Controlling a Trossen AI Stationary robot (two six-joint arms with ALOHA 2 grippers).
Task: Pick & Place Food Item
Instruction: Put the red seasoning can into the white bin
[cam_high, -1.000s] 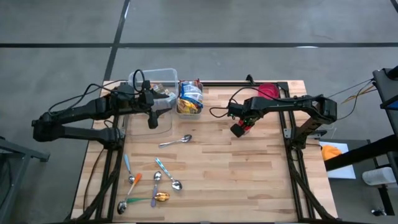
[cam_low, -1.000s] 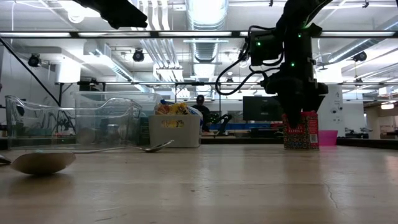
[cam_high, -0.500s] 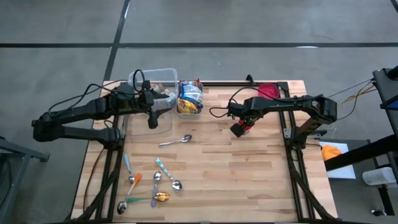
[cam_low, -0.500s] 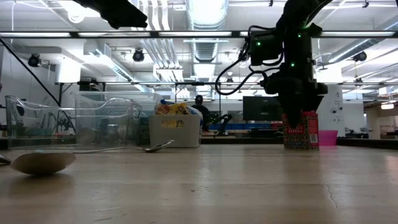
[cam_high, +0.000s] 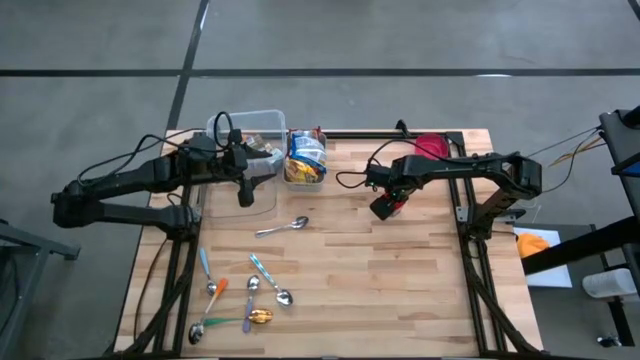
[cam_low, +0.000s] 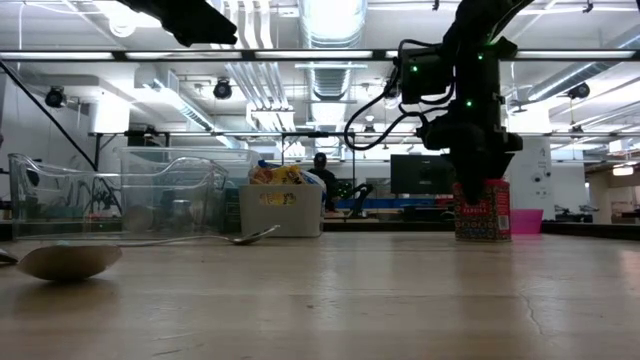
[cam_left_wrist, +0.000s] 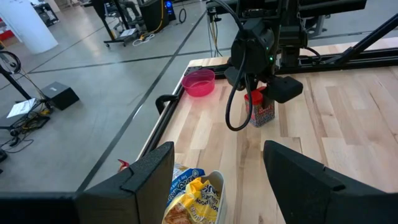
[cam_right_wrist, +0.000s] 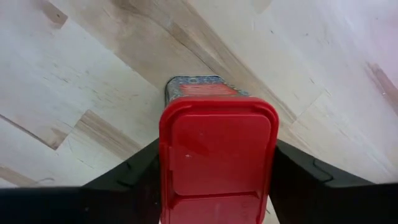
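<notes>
- A clear plastic tub sits at the table's far left corner; through its walls in the low view its contents cannot be made out.
- Just beside it stands a small white bin stuffed with snack bags, blue and yellow wrappers showing above the rim.
- A pink bowl rests near the far right edge of the wooden table; what lies in it cannot be told.
- The food item, a red-lidded box with a patterned body, stands upright on the table right of centre, well apart from the bin.
- The right gripper is down over that box; in its wrist view the two dark fingers sit against both sides of the red lid, pinching the box, which still stands on the boards.
- The left gripper hangs over the tub, fingers spread and holding nothing.
- The high view shows the loose spoons scattered on the near left of the table.
- The low view shows the box's base on the tabletop and a person far back in the room.
- The left wrist view shows the right arm bent over the box from the side.
</notes>
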